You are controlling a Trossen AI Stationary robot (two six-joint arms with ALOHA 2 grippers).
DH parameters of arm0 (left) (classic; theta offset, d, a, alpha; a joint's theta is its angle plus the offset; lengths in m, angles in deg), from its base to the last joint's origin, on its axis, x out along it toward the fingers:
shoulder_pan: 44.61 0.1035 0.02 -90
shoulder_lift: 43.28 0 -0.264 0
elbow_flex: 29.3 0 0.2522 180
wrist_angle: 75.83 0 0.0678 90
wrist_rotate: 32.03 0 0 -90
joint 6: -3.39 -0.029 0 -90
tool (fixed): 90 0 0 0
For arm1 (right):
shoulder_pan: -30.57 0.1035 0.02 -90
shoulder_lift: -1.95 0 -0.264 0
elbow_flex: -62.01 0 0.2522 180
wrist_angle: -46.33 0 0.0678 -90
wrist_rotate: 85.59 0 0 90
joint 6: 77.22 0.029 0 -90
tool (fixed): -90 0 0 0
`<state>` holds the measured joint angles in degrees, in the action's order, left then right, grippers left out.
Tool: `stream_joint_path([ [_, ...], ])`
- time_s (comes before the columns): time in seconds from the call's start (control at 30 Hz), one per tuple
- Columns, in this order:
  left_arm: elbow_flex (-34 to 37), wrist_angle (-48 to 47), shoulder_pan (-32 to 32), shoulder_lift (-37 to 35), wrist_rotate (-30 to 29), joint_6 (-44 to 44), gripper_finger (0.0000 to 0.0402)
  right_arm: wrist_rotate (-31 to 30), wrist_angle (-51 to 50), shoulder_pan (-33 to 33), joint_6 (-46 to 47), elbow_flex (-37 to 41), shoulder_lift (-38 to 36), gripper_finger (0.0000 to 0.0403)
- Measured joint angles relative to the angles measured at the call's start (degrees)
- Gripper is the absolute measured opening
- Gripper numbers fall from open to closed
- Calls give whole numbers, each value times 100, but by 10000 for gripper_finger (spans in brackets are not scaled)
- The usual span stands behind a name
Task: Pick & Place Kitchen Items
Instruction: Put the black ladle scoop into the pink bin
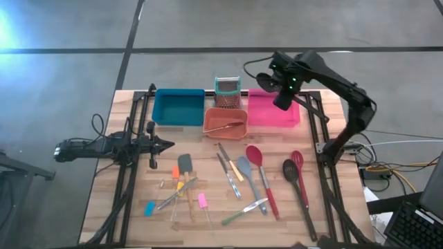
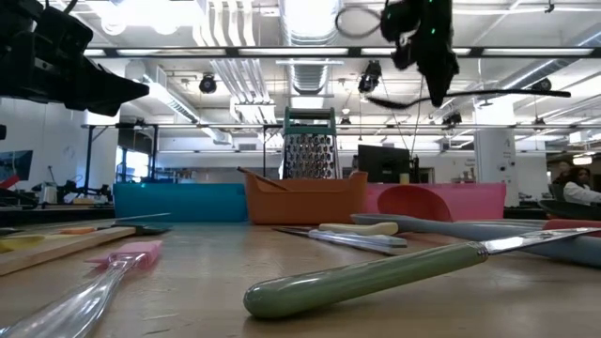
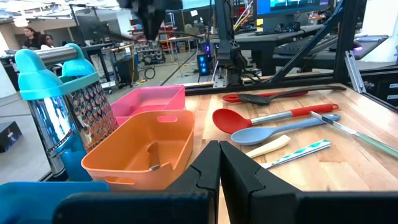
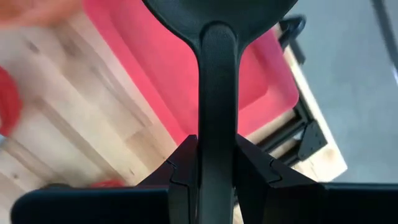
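Observation:
My right gripper [image 1: 284, 97] hangs high over the pink bin [image 1: 266, 116], pointing down, shut on a black utensil [image 4: 216, 74] with a broad head [image 4: 217, 9]. In the low view this utensil [image 2: 488, 93] shows as a thin level bar under the fingers. My left gripper [image 1: 165, 145] waits shut and level at the table's left side. Loose utensils lie flat on the wood: a red spoon [image 1: 254, 156], a grey-blue spoon [image 1: 243, 166], a black slotted spoon [image 1: 291, 170], knives [image 1: 228, 166] and short colour-handled tools [image 1: 181, 187]. My right gripper pinches the black utensil's handle [image 4: 216, 124] between its two fingers [image 4: 183, 155], close below the broad head. The fingers come from above, pointing down, and lie across the handle. The utensil is lifted clear, about level, over the pink bin.
The blue bin [image 1: 178, 108], the orange bin [image 1: 225, 122] with one utensil in it, and the pink bin stand in a row at the far edge. A teal-topped box grater [image 1: 227, 88] stands behind the orange bin. Black frame rails [image 1: 325, 131] run along both table sides.

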<state>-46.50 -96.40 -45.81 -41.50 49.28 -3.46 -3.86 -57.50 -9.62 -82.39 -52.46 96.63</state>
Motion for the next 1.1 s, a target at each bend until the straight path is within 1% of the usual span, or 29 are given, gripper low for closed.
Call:
stream_joint_path([
  [0.17,-1,0,-1,0,2,0,14,238,3,-238,-419,4,608,61],
  [0.3,0,0,0,0,2,0,14,257,5,-380,-671,8,1041,61],
  [0.47,1,-1,-1,0,2,0,14,275,24,-538,-850,63,1415,61],
  [0.57,1,0,0,0,1,0,14,340,90,-617,-869,72,1609,61],
  [0.7,0,-2,-1,0,2,0,14,655,279,-696,-859,87,1890,61],
  [1.1,-1,-2,1,-2,2,0,14,754,573,-847,-902,225,2645,61],
])
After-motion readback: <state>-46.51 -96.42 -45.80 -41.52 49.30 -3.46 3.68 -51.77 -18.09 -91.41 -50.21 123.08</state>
